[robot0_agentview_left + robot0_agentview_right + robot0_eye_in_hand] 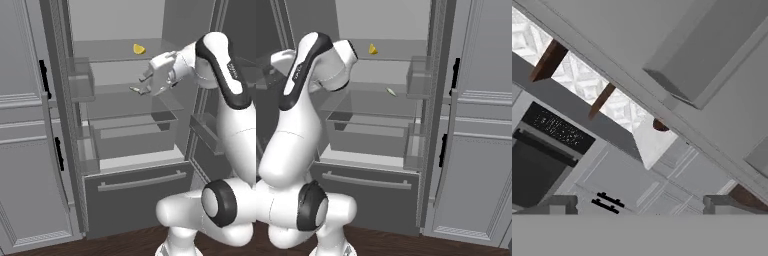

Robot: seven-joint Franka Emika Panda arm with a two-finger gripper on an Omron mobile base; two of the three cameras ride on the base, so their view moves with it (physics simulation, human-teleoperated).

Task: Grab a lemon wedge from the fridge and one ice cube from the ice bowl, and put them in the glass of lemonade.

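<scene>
The fridge [135, 192] [366, 200] stands with both doors swung open. On its upper glass shelf, toward the front, lies the small yellow lemon wedge [139, 49] [372, 49]. My gripper [141, 83] hangs open and empty in front of the shelf below, slightly right of the wedge and lower, not touching it. In the hand view the gripper [639, 205] has its two tips far apart with nothing between them, and it looks sideways past the fridge at kitchen cabinets. The ice cube, the ice bowl and the glass of lemonade are out of view.
A thin pale green item [391, 91] lies on the middle shelf near my hand. Door bins [82, 80] [418, 75] jut out on the open doors. A clear crisper drawer [132, 132] sits below. Light grey cabinets [22, 125] [481, 150] flank the fridge.
</scene>
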